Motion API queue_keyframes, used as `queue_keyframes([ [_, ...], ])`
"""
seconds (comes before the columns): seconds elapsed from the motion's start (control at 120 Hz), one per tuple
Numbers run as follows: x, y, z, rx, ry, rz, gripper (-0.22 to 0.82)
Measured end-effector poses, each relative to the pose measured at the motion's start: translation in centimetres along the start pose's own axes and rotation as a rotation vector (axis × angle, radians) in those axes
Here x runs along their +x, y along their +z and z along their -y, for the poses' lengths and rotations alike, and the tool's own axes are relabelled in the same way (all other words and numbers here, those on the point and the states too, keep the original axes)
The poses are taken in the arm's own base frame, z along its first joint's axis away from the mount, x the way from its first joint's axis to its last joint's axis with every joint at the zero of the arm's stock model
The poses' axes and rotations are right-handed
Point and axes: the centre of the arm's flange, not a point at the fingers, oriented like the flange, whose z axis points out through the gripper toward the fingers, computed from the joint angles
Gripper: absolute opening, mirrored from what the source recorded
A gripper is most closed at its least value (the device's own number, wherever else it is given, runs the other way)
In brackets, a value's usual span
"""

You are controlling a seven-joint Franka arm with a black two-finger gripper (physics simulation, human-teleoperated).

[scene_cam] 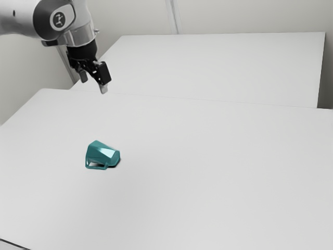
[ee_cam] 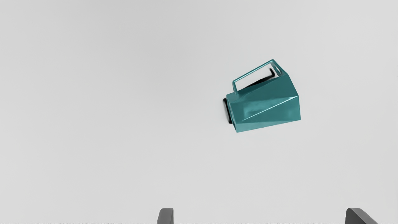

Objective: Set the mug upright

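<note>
**Teal mug [scene_cam: 102,154] lies on its side on the worktop [scene_cam: 208,166]**

The gripper [scene_cam: 93,84] is raised well apart from it, fingers spread and holding nothing. The mug's interior is hidden; its handle [ee_cam: 253,70] sticks out sideways. The wrist view's edge crops both fingers, the exterior view's the arm [scene_cam: 52,20].

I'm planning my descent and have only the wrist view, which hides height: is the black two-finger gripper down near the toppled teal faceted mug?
Observer: No, the black two-finger gripper hangs in the air, well above the white tabletop.

Operator: Which side of the mug faces the exterior camera?

Observer: The side with the teal angular handle; the teal faceted mug lies with it toward that camera.

Operator: Where does the arm come in?

Observer: The white jointed arm enters from the exterior view's upper left.
</note>
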Motion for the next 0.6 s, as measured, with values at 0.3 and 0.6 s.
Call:
queue_keyframes([
  [0.3,2.3,2.5,-3.0,-0.006,-0.074,0.010,0.60],
  [0.6,7.4,9.3,-12.1,0.229,-0.359,-0.020,0.60],
])
